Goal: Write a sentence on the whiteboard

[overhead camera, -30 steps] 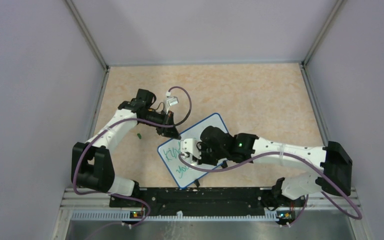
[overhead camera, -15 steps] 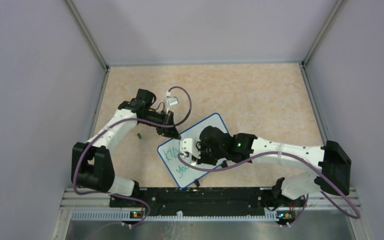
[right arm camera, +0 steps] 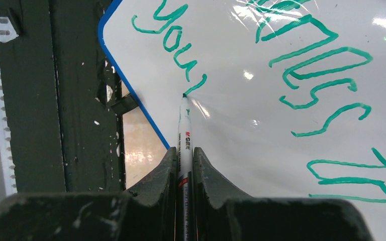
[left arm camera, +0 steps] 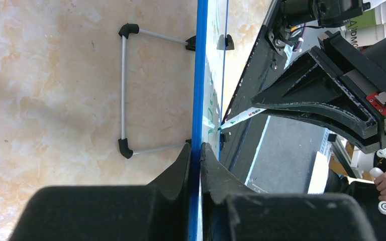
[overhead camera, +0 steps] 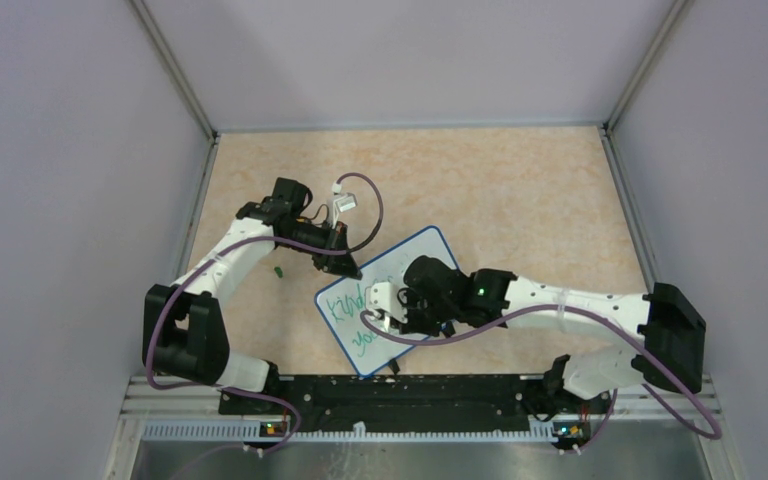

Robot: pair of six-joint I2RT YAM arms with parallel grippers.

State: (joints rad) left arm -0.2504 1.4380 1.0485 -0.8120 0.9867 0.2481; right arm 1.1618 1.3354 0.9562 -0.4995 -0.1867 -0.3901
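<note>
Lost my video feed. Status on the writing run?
Left claw shut on whiteboard rim. Right claw shut on marker, tip at end of "your". Sentence unfinished. Nothing blocking the board.

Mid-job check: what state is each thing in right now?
left gripper: shut on the whiteboard rim.
right gripper: shut on the marker.
whiteboard: held by its rim, partly written.
sentence: unfinished, second line reaches "your".
marker: uncapped, tip touching the whiteboard.
</note>
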